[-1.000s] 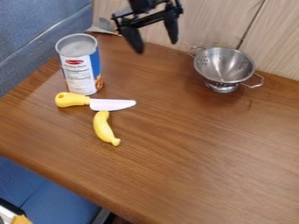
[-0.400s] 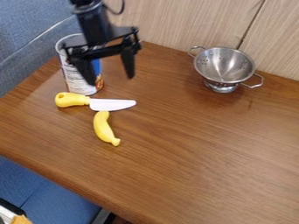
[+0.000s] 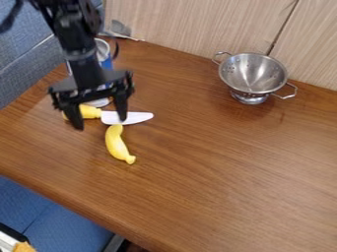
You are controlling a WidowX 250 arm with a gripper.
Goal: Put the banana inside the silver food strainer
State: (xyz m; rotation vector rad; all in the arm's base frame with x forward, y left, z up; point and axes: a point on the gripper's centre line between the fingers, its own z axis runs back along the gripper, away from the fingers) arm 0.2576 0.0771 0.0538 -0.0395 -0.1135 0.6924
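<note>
"Listing your gripper (image 3: 101, 122)?"
"One, mine: released, fingers apart, left of frame, over one knife (image 3: 139, 117)."
"Banana (image 3: 116, 143)?"
"One, yellow, left of centre, near the knife."
"Strainer (image 3: 253, 74)?"
"One, silver, upper right."

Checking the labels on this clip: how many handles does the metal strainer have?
2. The strainer has one looped handle at its upper left in the picture, near the wooden panel, and another loop at its lower right. Both show.
</note>
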